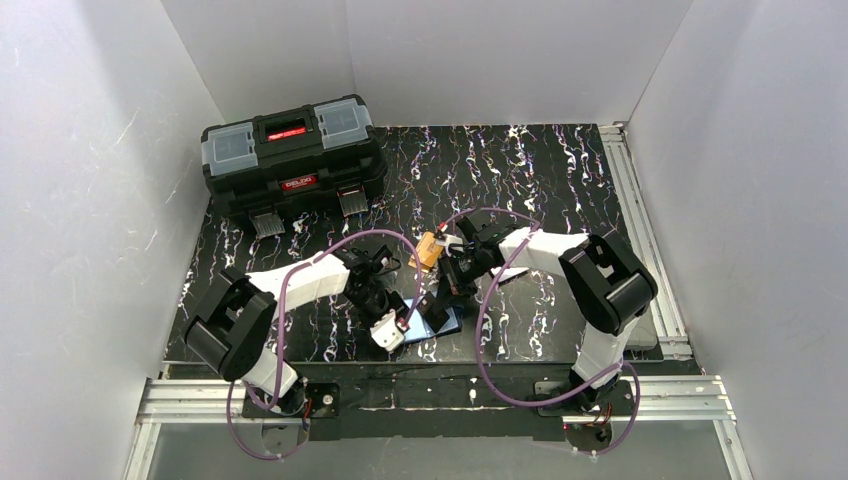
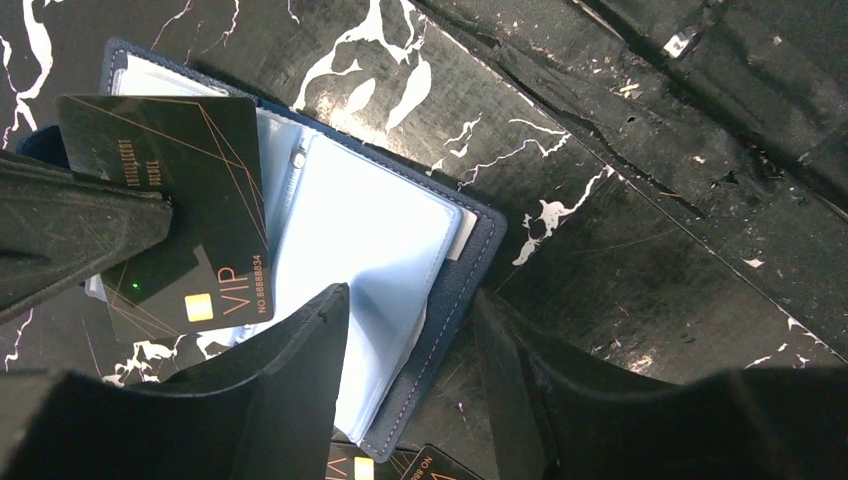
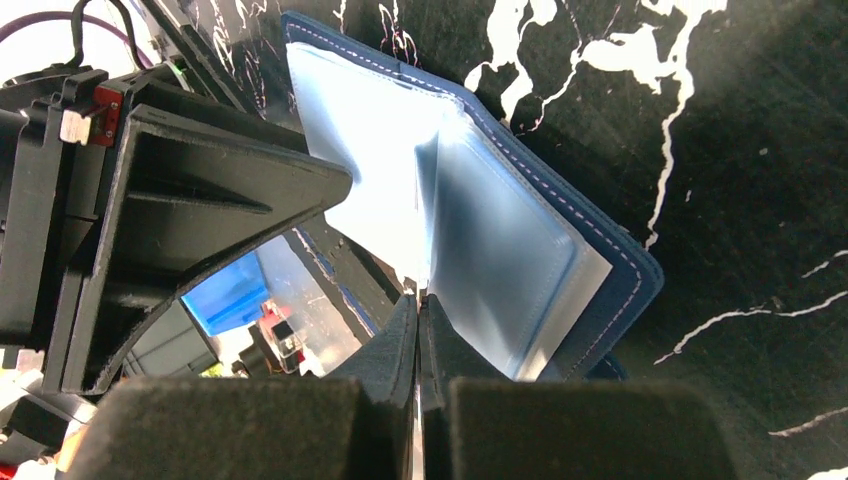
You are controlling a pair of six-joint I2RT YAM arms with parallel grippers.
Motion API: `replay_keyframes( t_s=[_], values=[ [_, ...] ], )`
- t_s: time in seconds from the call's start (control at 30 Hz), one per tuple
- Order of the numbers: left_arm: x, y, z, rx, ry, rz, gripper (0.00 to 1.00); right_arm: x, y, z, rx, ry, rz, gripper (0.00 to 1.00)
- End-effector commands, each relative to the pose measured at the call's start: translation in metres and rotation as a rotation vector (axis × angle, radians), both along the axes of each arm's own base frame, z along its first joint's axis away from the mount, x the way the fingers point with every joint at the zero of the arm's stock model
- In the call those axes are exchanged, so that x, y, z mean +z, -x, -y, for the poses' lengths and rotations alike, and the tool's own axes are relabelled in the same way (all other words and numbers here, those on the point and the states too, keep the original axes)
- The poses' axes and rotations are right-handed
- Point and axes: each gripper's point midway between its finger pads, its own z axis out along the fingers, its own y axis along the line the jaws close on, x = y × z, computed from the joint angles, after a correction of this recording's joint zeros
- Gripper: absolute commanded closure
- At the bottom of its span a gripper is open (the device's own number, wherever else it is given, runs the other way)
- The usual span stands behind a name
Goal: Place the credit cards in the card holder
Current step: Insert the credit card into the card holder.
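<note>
The navy card holder (image 2: 470,260) lies open on the table, its light blue clear pockets (image 2: 360,230) facing up. It also shows in the top view (image 1: 447,322) and the right wrist view (image 3: 610,270). My right gripper (image 3: 418,300) is shut on a black card with gold VIP lettering (image 2: 190,200) and holds it tilted over the holder's left pockets. My left gripper (image 2: 410,295) is open. It straddles the holder's right edge, with one finger (image 2: 290,370) on the pocket pages. Two more black cards (image 2: 440,465) peek out below the holder.
A big black toolbox (image 1: 292,155) stands at the back left. An orange-yellow thing (image 1: 430,249) sits by the right arm's wrist; I cannot tell what it is. Both grippers (image 1: 392,330) (image 1: 437,300) crowd together near the table's front edge. White walls surround the table.
</note>
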Motion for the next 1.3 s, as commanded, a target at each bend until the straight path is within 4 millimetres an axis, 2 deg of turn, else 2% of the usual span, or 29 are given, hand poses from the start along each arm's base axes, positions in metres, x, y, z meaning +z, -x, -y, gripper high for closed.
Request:
replay_keyframes(
  t_s=[0.0,0.23,0.53,0.6,0.73,0.8,1.07,1.27],
  values=[
    [0.013,0.013,0.004,-0.016,0.04,-0.029,0.53,0.003,-0.007,-0.006,0.011,-0.014,0.001,0.99],
    [0.011,0.018,0.002,-0.034,0.037,-0.029,0.53,-0.006,-0.012,-0.008,0.014,0.0,0.003,0.99],
    [0.01,0.017,0.0,-0.023,0.019,-0.026,0.54,-0.008,-0.019,-0.01,0.003,0.004,0.037,0.99],
    [0.012,0.013,-0.001,0.009,0.002,-0.025,0.55,-0.009,-0.02,-0.01,0.0,0.009,0.042,0.99],
    [0.01,0.003,-0.008,0.066,-0.03,-0.007,0.65,-0.011,-0.02,-0.009,-0.005,0.015,0.052,0.99],
    [0.005,0.004,-0.011,0.064,-0.04,-0.009,0.68,-0.012,-0.02,-0.01,-0.007,0.015,0.054,0.99],
    [-0.001,0.006,-0.007,0.039,-0.035,-0.034,0.68,-0.011,-0.027,-0.017,-0.031,0.021,0.076,0.99],
    [-0.003,0.01,-0.004,0.02,-0.033,-0.043,0.68,-0.019,-0.025,-0.02,-0.049,0.049,0.06,0.99]
  ],
)
